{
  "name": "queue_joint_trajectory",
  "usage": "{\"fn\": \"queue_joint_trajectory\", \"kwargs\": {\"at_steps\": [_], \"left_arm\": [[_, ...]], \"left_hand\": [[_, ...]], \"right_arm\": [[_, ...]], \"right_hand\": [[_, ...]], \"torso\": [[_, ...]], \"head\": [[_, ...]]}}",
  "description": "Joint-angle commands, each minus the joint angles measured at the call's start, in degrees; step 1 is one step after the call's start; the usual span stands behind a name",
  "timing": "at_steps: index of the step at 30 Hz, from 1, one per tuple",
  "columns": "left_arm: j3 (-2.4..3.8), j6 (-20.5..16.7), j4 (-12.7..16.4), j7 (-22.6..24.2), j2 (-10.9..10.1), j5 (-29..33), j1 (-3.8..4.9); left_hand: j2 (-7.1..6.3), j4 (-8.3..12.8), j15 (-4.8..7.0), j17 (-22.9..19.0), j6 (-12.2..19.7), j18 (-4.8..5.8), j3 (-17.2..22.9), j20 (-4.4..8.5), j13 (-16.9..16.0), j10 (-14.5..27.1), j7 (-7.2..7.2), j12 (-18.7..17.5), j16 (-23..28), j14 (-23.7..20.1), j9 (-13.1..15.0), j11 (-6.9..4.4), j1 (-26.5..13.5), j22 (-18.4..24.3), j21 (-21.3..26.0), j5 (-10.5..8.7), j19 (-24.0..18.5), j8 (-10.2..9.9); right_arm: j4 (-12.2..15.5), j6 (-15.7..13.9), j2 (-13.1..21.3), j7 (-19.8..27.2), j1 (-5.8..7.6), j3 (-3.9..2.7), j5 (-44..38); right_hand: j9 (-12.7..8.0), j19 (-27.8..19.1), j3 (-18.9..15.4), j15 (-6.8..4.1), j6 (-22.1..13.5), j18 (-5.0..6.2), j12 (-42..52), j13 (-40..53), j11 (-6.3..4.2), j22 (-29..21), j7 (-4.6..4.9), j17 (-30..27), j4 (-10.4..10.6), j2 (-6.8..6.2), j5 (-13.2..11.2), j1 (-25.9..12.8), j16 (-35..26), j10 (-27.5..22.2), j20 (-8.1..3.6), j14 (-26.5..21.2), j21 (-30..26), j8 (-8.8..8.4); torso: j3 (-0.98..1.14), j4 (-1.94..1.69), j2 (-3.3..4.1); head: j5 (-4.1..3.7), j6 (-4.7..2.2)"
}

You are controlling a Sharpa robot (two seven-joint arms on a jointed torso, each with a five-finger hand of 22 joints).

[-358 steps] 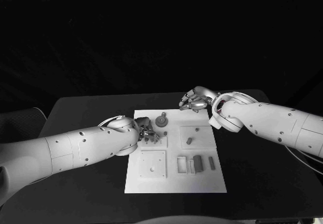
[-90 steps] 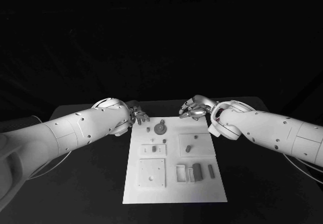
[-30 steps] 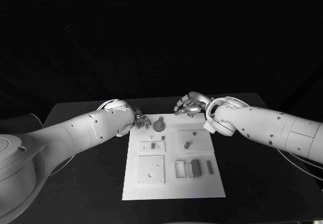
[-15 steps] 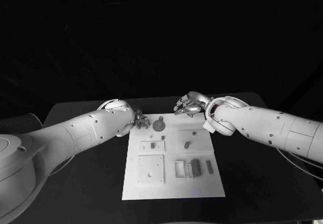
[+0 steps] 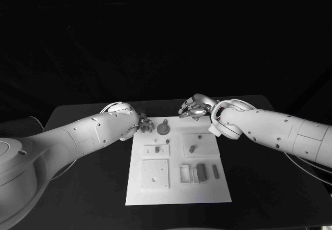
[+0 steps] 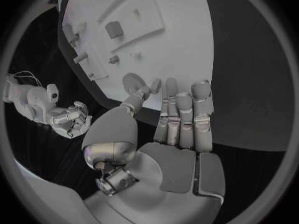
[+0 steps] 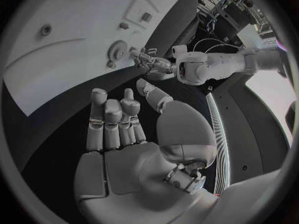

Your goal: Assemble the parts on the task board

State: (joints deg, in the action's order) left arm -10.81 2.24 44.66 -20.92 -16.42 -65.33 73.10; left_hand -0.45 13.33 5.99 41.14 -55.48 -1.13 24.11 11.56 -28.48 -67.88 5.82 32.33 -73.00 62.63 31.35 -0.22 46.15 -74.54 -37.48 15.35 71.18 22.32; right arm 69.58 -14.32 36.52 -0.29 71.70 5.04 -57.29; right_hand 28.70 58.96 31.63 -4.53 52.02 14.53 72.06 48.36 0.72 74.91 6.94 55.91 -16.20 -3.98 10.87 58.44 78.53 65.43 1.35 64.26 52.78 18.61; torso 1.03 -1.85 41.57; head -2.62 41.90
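Left hand (image 5: 145, 124) at white rectangular task board's (image 5: 176, 191) far-left corner, fingers (image 6: 181, 117) spread, empty; right hand (image 5: 194, 108) beyond far edge, likewise; black counter (image 5: 263, 182) open alongside.

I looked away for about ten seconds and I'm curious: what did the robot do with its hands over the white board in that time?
The left hand has pulled back from over the small slotted plate of the task board to its far left corner, beside the round part. It carries nothing. The right hand stays near the far edge, also holding nothing. The parts appear to lie where they did.
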Motion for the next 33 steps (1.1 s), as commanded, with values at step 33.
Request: {"fn": "queue_joint_trajectory", "kwargs": {"at_steps": [33], "left_arm": [[0.03, -0.60, 0.16, 0.54, 0.08, 2.84, 0.01]], "left_hand": [[1.79, 0.97, 1.49, 2.37, -4.21, -4.61, 5.20, 0.99, -0.62, -3.66, -1.36, 0.30, -0.97, 2.03, 1.57, -1.20, 7.92, -1.65, -1.67, 0.31, 2.57, 1.16]], "right_arm": [[-0.03, 0.71, -0.03, 0.58, -0.02, -0.03, -0.10]], "right_hand": [[0.13, 0.28, 0.17, -0.51, 0.19, 0.47, -0.06, 0.07, 0.17, 0.59, 0.41, -0.10, 0.06, 0.04, 0.33, -0.57, 0.09, -0.26, -0.02, -0.01, -0.32, -0.29]], "torso": [[0.00, -0.01, 0.02]], "head": [[-0.08, 0.23]]}}
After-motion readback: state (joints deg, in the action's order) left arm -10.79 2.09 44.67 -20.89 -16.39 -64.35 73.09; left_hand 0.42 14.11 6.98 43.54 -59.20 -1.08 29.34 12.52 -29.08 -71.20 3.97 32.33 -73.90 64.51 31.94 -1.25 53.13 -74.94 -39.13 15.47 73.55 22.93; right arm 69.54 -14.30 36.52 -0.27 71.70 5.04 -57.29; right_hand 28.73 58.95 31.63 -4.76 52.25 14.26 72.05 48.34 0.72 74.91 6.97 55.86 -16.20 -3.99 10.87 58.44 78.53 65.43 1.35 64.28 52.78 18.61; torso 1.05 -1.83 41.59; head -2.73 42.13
